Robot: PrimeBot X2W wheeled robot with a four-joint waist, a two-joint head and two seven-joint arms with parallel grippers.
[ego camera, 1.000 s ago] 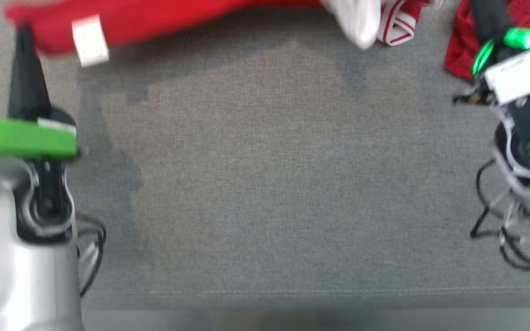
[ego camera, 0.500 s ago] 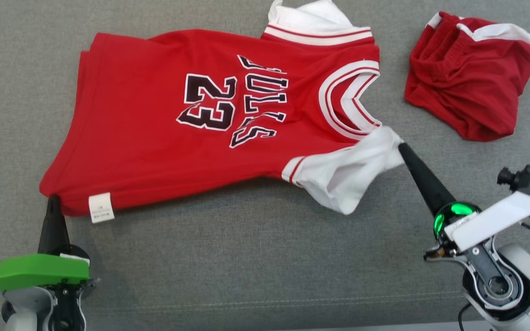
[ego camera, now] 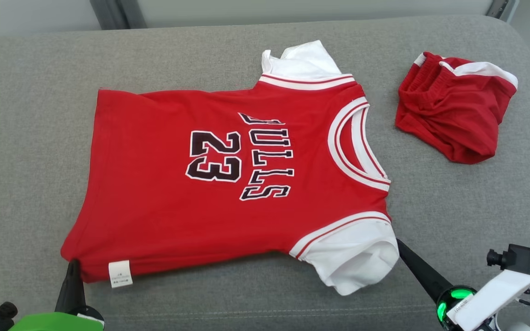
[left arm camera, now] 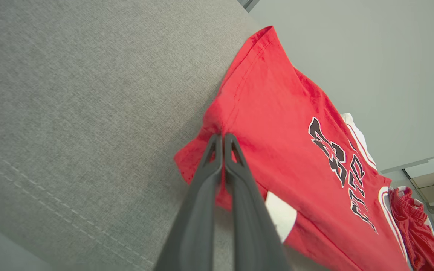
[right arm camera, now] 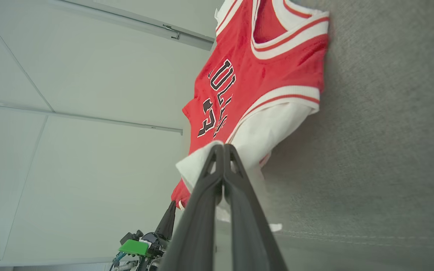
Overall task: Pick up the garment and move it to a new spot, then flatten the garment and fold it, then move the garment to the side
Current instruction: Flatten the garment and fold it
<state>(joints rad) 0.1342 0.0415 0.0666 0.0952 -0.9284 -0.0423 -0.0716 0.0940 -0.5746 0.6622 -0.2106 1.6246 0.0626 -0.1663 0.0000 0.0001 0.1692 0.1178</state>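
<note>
Left gripper (ego camera: 73,263), head view: fingers pressed together on the near-left hem corner of the garment (ego camera: 164,184), just left of the small white label (ego camera: 120,274). Right gripper (ego camera: 399,241): closed at the edge of the near white sleeve (ego camera: 357,257). The garment lies spread out, print up, on the grey cushion (ego camera: 25,138), collar to the right. Crumpled red shorts (ego camera: 453,115) lie apart from it at the far right. Left wrist view: both fingers (left arm camera: 202,195) meet at the tips and pinch puckered red hem fabric. Right wrist view: the closed fingers (right arm camera: 202,203) pinch white sleeve fabric, which is drawn up to the tips.
</note>
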